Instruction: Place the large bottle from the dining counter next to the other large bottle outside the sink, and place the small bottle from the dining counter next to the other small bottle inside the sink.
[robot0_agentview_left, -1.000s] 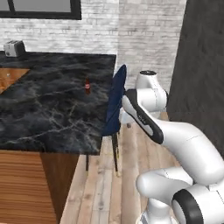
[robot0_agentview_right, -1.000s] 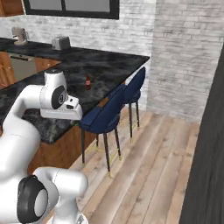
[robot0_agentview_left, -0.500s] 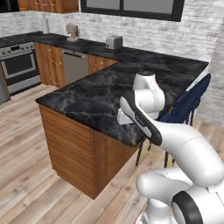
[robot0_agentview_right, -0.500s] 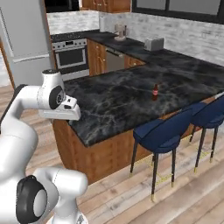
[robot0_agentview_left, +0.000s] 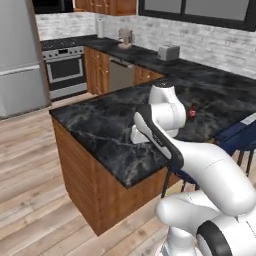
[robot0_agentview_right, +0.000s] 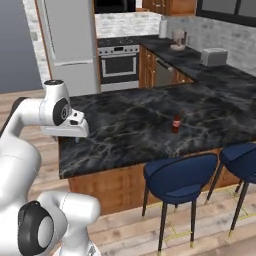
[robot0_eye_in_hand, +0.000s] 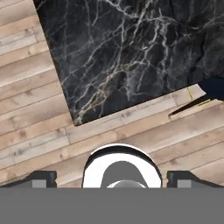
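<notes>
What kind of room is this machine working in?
It looks like a home kitchen. There is a stove with an oven beside a tall fridge, a toaster on the back counter, and blue bar stools pulled up to a dark marble dining counter.

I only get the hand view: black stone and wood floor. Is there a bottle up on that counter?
Observer: Yes, one small bottle stands upright on the counter.
Operator: What else is near it?
Observer: Two blue stools are tucked along the counter's edge, just below it.
Operator: Is the gripper holding anything?
Observer: No, the gripper hangs open and empty past the counter's corner, apart from the bottle.
Operator: What's behind the counter?
Observer: A toaster sits on the back worktop.
</notes>
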